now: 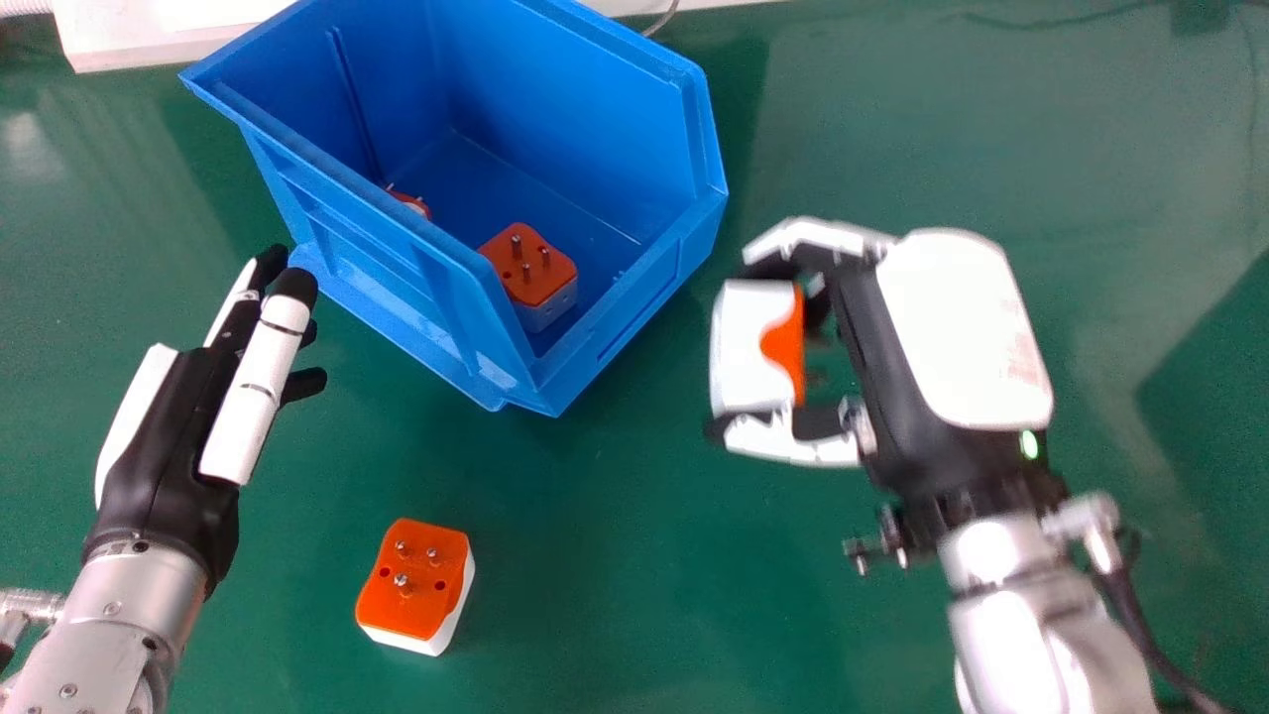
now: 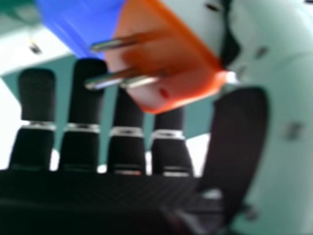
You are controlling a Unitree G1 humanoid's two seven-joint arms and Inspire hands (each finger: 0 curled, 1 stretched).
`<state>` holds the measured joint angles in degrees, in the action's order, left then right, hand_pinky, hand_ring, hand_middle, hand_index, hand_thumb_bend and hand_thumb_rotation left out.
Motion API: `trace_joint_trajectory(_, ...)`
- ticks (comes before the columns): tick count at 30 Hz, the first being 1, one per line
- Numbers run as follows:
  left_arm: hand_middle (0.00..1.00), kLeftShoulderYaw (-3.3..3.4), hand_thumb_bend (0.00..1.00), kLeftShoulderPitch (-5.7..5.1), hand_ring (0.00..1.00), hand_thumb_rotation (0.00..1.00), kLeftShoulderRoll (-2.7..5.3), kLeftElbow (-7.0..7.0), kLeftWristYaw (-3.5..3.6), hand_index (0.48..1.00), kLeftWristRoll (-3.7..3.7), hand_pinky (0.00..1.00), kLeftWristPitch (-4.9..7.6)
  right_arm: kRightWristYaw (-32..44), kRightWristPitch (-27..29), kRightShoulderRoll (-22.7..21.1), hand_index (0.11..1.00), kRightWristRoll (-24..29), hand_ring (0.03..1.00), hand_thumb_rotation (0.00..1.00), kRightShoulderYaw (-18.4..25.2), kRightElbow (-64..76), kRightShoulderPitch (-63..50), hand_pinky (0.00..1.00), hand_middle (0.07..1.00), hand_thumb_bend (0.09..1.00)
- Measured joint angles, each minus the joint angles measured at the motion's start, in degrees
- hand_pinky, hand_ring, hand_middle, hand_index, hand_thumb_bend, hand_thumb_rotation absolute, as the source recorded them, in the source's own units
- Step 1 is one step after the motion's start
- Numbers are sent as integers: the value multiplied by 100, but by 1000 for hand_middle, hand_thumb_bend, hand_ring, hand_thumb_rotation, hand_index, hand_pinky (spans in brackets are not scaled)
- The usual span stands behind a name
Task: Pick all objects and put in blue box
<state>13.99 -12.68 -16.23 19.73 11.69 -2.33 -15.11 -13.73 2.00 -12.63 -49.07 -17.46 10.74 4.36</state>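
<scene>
Well, you have two plug adapters (image 1: 530, 273) in the blue box (image 1: 634, 307), the right robot hand (image 1: 962, 327) pinching another (image 1: 742, 347), and one adapter (image 1: 414, 585) left lower left of frame.

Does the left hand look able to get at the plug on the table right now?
Likely yes. The left hand is open, with only bare table between it and the plug; the box sits farther forward. It would probably have to draw back toward the robot first.
</scene>
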Motion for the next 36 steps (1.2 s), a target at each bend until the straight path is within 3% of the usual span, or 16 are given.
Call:
trace_joint_trajectory(8,962,57,476,-458,938,1000,50,324,-38,982,-4,871,210,295,272,-117,490,147,435,0,-44,-1081,1582,344,521,496)
trace_joint_trajectory(16,963,90,481,-924,941,1000,112,436,-44,984,10,877,524,528,231,80,507,9,433,0,-420,-2448,2847,342,526,494)
trace_joint_trajectory(25,961,101,495,-1246,945,1000,118,648,-37,985,17,879,595,574,349,254,502,26,438,0,-658,-4210,4266,340,531,493)
trace_joint_trajectory(30,962,118,497,-1366,948,1000,116,772,9,987,4,883,623,480,407,418,495,147,441,0,-712,-5194,4948,339,532,494)
trace_joint_trajectory(36,963,158,495,-1511,951,1000,135,901,24,989,1,890,626,-68,533,662,486,-28,445,0,-1139,-6793,5889,339,533,495)
